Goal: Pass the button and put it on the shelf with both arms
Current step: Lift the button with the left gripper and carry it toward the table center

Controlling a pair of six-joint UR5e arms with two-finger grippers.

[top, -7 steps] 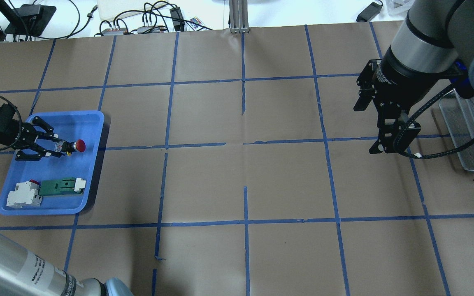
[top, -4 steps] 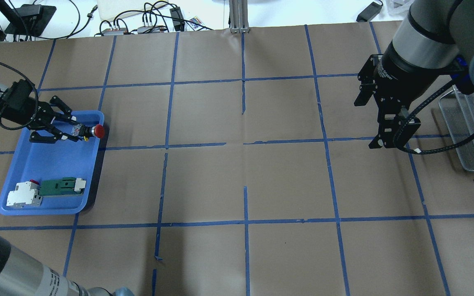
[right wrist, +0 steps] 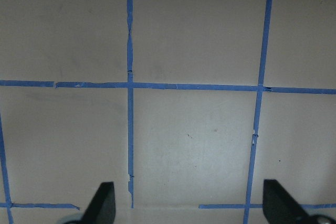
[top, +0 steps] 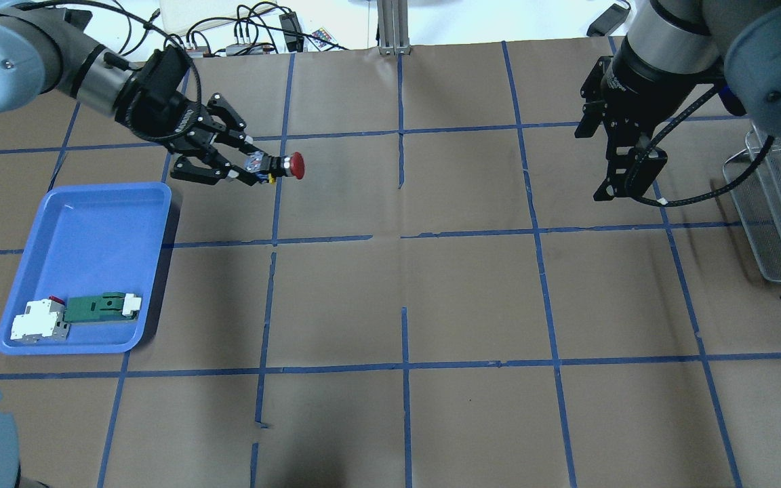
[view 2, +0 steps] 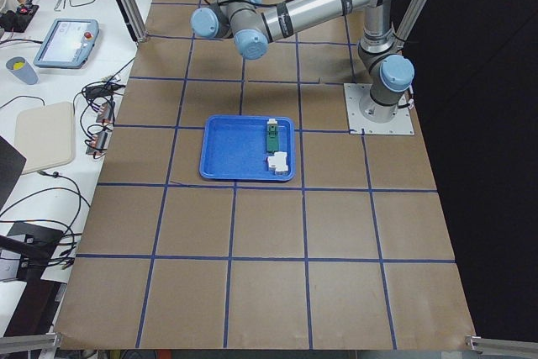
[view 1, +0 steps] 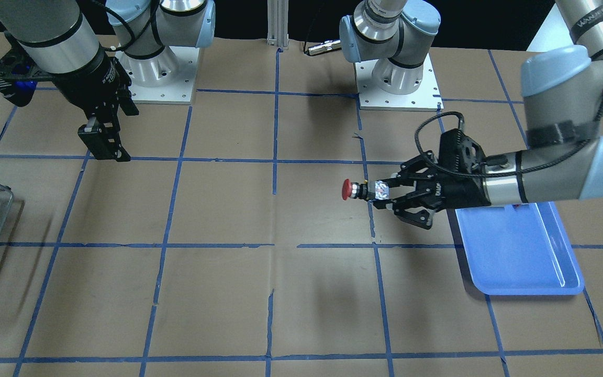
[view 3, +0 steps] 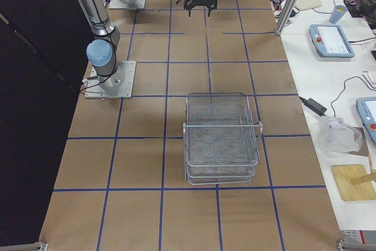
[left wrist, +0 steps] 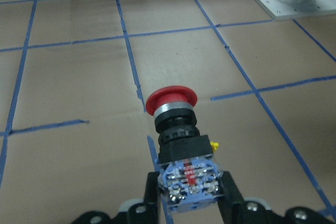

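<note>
Pinching the whitish terminal end of the button, your left fingers press on it from both sides. The black body and red cap jut free ahead of them, a hold that looks chosen so the other arm has something bare to take. The button lies level in the air, cap pointed across the desk toward the robot's right. It is above the brown paper, off the far corner of the blue tray, and touches neither. In that tray the green-and-white part and the white block sit side by side in the near corner, out of the way.

Well apart on the other side, your right fingers hang spread wide, aimed straight down at bare paper with nothing between them. By the look of it, they are open to receive. They would need to turn toward the cap before any hand-over. The right arm stands near the shelf, the tiered wire rack at the desk's right end. The rack's place, far from the left arm's side, is likely why the job calls for two arms. Judged from this, the pick-up is done; the pass and the placing are not yet.
</note>
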